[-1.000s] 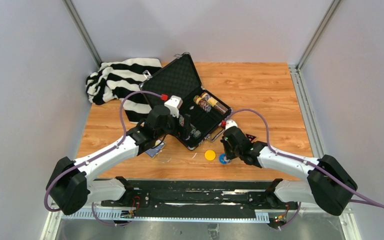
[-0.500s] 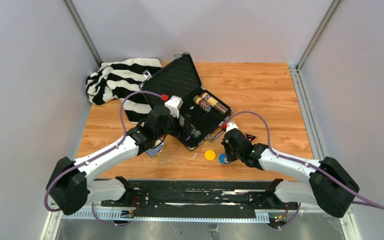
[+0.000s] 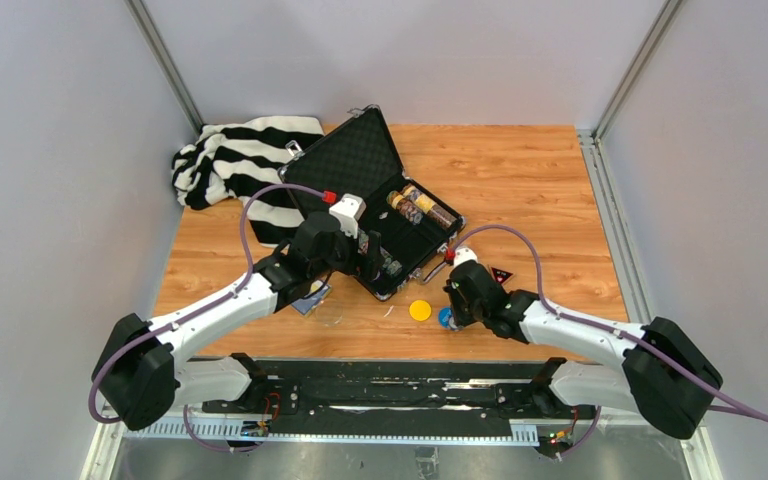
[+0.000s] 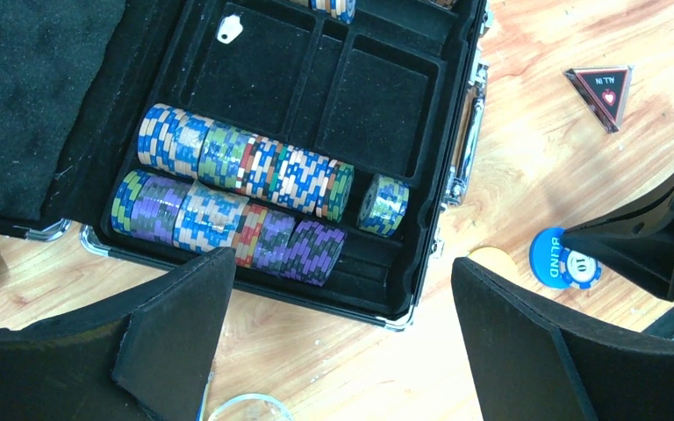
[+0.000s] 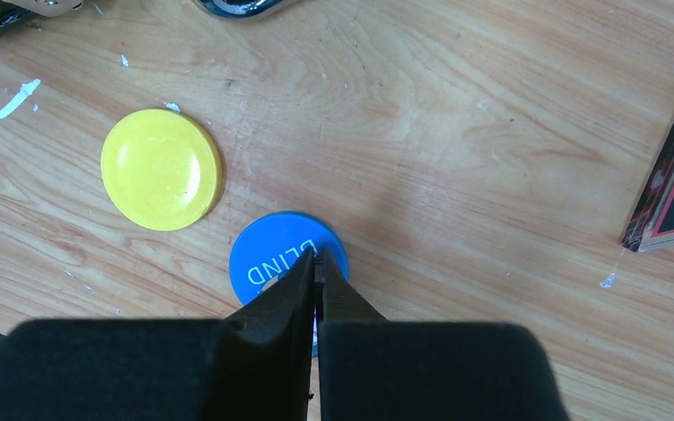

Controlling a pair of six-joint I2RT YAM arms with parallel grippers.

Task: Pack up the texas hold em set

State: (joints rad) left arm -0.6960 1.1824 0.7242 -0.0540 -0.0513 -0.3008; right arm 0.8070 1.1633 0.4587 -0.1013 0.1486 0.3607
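Right arm's wrist has crept slightly toward the near edge of the worktop; the left arm has held. The right gripper (image 5: 318, 263) is clenched empty, tips on the blue disc (image 5: 268, 254) beside the yellow disc (image 5: 162, 168). Pinched shut, it may only skid the flat disc away. The left gripper (image 4: 342, 267) hangs spread wide over the case (image 4: 377, 101), open mid-worktop, black-lined, chips (image 4: 246, 167) in four rows.

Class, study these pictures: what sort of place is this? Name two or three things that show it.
Probably a robotics lab test cell: a wooden table enclosed by plain grey panels, two robot arms bolted at its near edge, and an open poker case lying on it.
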